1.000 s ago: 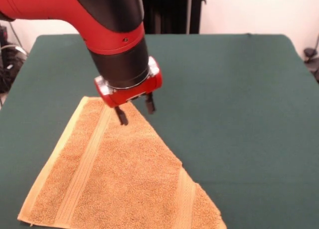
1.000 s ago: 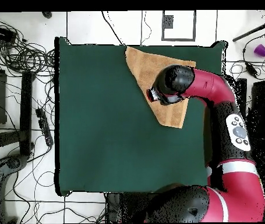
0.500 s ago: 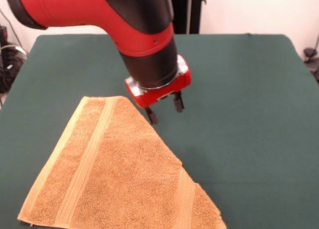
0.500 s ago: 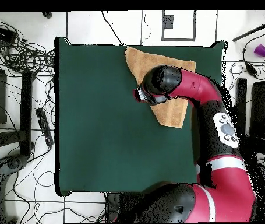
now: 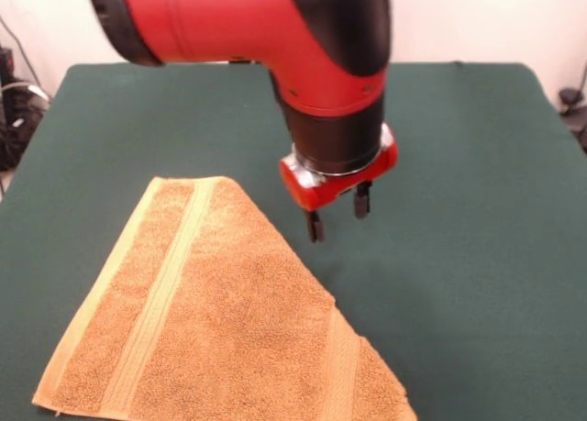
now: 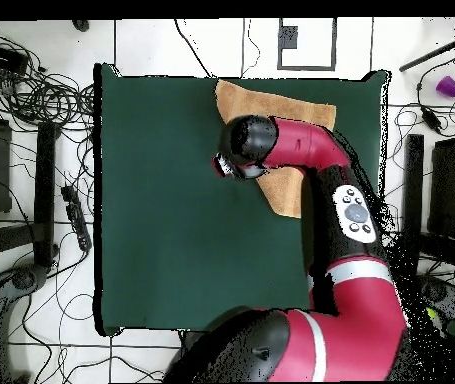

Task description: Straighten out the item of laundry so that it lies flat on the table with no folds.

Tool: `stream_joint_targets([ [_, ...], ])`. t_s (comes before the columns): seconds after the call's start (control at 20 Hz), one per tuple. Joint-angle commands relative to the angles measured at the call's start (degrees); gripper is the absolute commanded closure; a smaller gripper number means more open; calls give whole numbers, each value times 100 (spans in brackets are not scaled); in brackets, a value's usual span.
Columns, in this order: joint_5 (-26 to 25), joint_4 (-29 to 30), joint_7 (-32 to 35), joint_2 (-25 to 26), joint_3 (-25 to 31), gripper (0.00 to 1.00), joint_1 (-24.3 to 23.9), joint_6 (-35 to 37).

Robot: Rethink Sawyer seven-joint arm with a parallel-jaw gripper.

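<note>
Towel [image 5: 220, 320] lies on the counter [image 5: 477, 283] toward 7 o'clock in the front view, running off the bottom edge; outline is triangular with one long diagonal edge from the peak down to 5 o'clock, which reads as a corner folded over, so it is not yet flat. Woven bands visible near both ends. Judgement: task incomplete, the fold has to be opened out. Gripper [image 5: 337, 214] hangs above bare green felt just off the diagonal edge, at 2 o'clock from the towel's middle, jaws apart and empty, not touching cloth. Versus a second ago: the gripper was over the towel's peak and has since travelled sideways clear of it; the towel's shape is unchanged.
</note>
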Motion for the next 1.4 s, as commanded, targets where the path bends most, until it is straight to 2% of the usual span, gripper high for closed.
stream_joint_targets([
  [0.05, -287, -66, 247, 292, -82, 0, 308, 617],
  [0.2, -361, -431, 82, 409, -87, 0, 325, 935],
  [0.5, -682, -858, -202, 470, -123, 0, 326, 1131],
  [0.75, -919, -1717, -807, 448, -83, 0, 355, 2340],
  [0.85, -1050, -1995, -961, 580, -32, 0, 347, 2482],
  [1.1, -1195, -1627, -650, 856, 19, 0, 284, 1657],
  [1.3, -787, -814, 140, 845, 201, 0, 154, 761],
  [1.4, -623, -605, 535, 842, 237, 0, 142, 479],
])
